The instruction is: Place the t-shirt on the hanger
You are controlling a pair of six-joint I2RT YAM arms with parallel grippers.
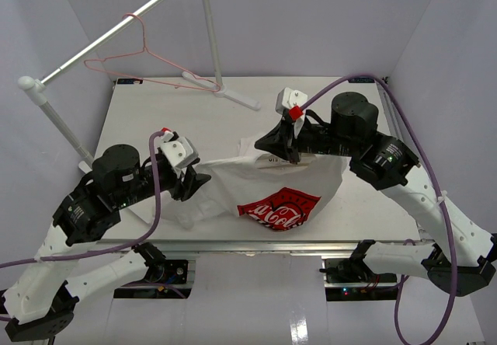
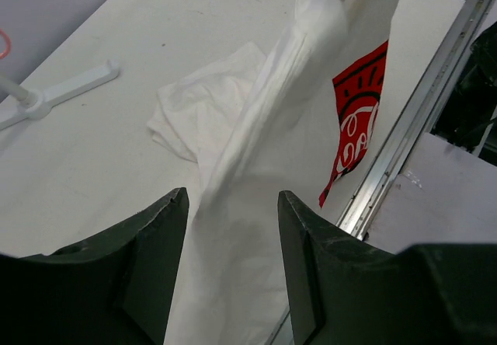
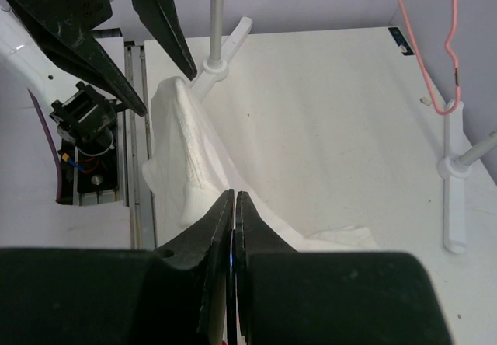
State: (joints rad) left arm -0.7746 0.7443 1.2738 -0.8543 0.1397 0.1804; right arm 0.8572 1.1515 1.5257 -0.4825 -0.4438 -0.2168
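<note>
Your right gripper (image 1: 293,157) was pressed shut, pinching the t-shirt (image 1: 272,186) near the collar. The shirt hung lifted over the table's (image 1: 178,120) middle, logo toward the near edge.

Your left gripper (image 1: 203,182) was spread, with a fold lying loose between its jaws.

Beige hanger: not in view. Only a pink wire hanger (image 1: 132,57) showed, at the far left corner.

Judged early: nothing hung yet.

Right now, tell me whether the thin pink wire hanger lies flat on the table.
No, the pink wire hanger hooks over the white rail above the table.

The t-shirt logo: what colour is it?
The logo is red with white script; the top external view shows it best.
</note>
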